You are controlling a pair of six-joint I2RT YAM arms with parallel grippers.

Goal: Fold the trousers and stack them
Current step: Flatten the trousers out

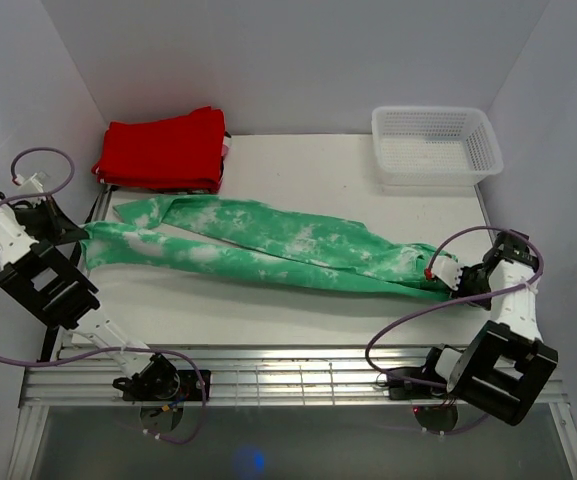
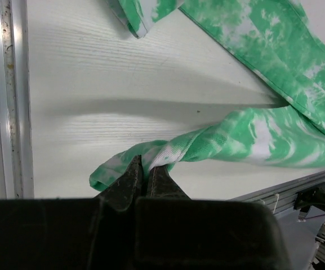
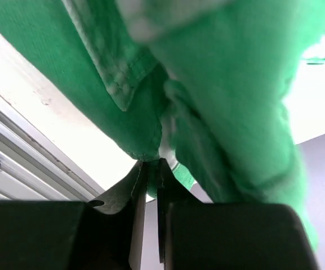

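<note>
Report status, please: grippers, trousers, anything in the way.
Both shut: left gripper on one trousers end, right gripper on the other. Trousers stretched between them, unfolded. Behind: red folded garment, white basket, not blocking.

Both arms reach outward, the left arm [image 1: 38, 275] to the left edge, the right arm [image 1: 503, 365] to the right, jaws pinched tight on the bright green white-blotched fabric trousers [image 1: 268, 245].

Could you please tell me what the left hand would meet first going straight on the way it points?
The white table top: the left hand is pinching one bunched end, but the bare table top lies directly ahead.
</note>
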